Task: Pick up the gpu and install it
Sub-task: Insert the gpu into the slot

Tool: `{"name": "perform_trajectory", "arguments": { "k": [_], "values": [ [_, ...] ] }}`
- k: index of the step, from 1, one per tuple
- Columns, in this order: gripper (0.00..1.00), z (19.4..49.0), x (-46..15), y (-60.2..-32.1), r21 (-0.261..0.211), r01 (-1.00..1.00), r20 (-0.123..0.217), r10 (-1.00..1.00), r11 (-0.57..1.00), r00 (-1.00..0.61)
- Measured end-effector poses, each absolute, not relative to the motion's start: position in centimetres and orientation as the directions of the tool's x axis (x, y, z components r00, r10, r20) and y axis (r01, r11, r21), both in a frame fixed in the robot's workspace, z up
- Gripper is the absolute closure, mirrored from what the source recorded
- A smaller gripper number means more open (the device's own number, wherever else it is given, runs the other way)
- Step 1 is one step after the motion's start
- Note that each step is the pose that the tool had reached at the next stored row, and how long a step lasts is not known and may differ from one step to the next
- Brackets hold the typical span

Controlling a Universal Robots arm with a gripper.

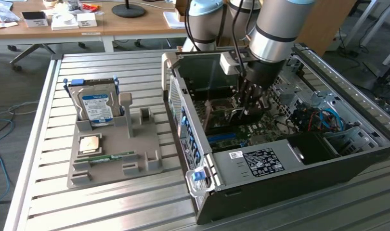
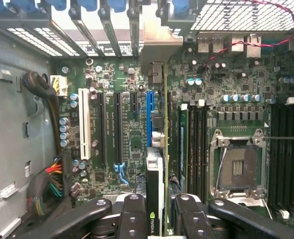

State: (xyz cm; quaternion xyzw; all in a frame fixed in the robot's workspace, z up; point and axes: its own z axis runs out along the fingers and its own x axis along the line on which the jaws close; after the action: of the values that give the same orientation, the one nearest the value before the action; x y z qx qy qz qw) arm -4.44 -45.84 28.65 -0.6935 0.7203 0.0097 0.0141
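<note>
A black-fingered claw on a silver-grey robot arm is clenched on the gpu, a thin dark circuit card with a silver metal bracket across one end. It holds the card edge-on just beside the long blue plastic expansion slot of a green motherboard; whether the card's lower edge has entered the slot cannot be told. The likeliest trouble is misalignment: a card tilted or offset from the blue slot would come down on bare board components, and pressure could then bend its contacts or crack the slot. The bracket, beyond the slot's far end, could snag on the grey metal ribs there and leave the card cocked. Gripped by so thin an edge, the card could also pivot between the fingers under load. The bundle of red, yellow and black wires, well apart from the slot, looks no threat.
</note>
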Motion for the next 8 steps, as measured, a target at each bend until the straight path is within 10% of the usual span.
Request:
{"name": "perform_trajectory", "arguments": {
  "k": [8],
  "values": [
    [0.73, 28.05, -5.04, -45.84, -0.005, -0.999, -0.034, -0.999, 0.038, -0.038]
  ]
}}
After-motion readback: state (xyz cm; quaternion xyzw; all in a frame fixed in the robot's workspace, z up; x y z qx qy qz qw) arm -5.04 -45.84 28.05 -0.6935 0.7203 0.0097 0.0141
